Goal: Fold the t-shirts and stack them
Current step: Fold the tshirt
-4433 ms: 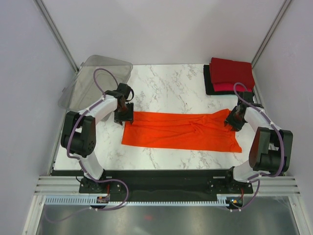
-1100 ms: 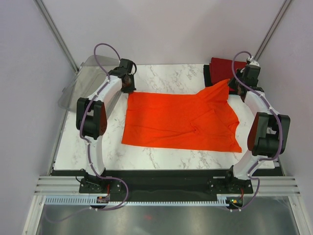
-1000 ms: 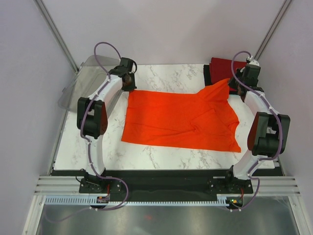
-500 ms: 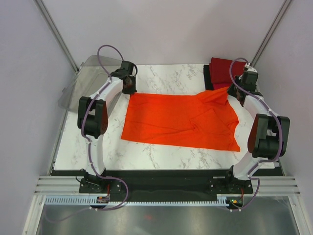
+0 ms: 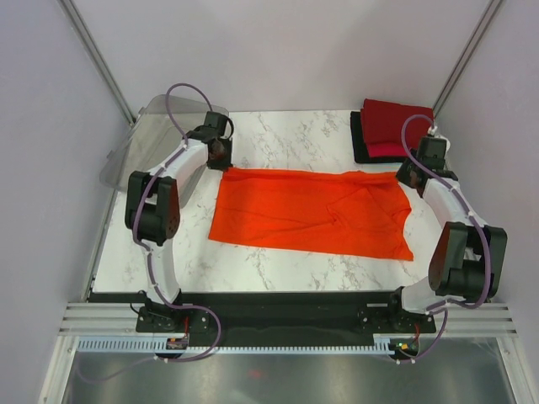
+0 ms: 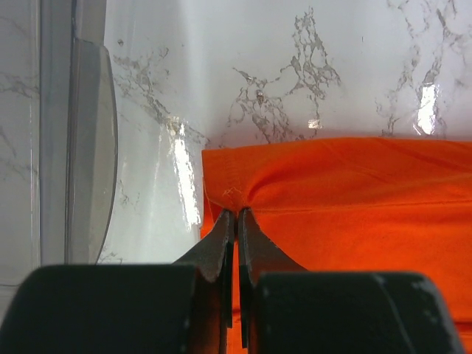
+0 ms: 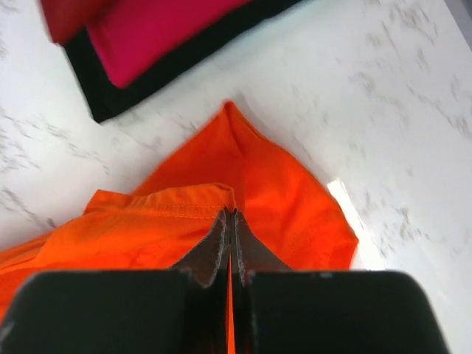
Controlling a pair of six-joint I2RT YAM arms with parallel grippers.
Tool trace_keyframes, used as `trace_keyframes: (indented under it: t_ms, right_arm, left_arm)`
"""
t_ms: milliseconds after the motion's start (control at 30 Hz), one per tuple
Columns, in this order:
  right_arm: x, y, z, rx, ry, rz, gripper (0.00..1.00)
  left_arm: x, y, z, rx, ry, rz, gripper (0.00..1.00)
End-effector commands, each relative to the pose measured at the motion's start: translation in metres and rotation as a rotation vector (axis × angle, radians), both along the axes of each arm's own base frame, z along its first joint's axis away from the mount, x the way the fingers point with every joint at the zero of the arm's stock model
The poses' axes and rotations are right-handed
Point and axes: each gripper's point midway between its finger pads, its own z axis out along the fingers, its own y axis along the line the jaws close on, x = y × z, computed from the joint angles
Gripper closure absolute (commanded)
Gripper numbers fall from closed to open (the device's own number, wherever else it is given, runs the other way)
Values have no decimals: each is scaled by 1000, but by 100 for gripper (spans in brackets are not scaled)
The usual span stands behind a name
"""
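Observation:
A bright orange t-shirt (image 5: 307, 210) lies spread across the middle of the marble table, its far edge lifted slightly by both grippers. My left gripper (image 5: 221, 160) pinches the shirt's far left corner (image 6: 234, 198), jaws shut on the cloth. At the far right corner, my right gripper (image 5: 410, 175) is shut on the hem (image 7: 221, 193) in the same way. A stack of folded t-shirts (image 5: 394, 128), dark red over pinkish-red (image 7: 158, 33) over black, sits at the back right corner.
A clear plastic bin (image 5: 160, 135) stands tilted at the back left, its wall (image 6: 92, 147) close to my left gripper. Bare marble (image 5: 290, 135) shows behind the orange shirt and in front of it towards the near edge.
Both grippers have risen and moved slightly back with the shirt's far edge. The raised right corner is now close to the folded stack. The cloth now lies smoother.

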Motion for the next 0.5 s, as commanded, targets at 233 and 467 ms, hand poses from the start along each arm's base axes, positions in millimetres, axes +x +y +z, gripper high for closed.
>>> trace_keyframes:
  t_ms: [233,467]
  right_arm:
    - [-53,-12,4,-38,12,-127,100]
    - [-82,-8,-1,-9,55,-166,100]
  left_arm:
    - [-7,10,29,15,-86,-6,98]
    - [-29,15,26,15,-68,-8,98]
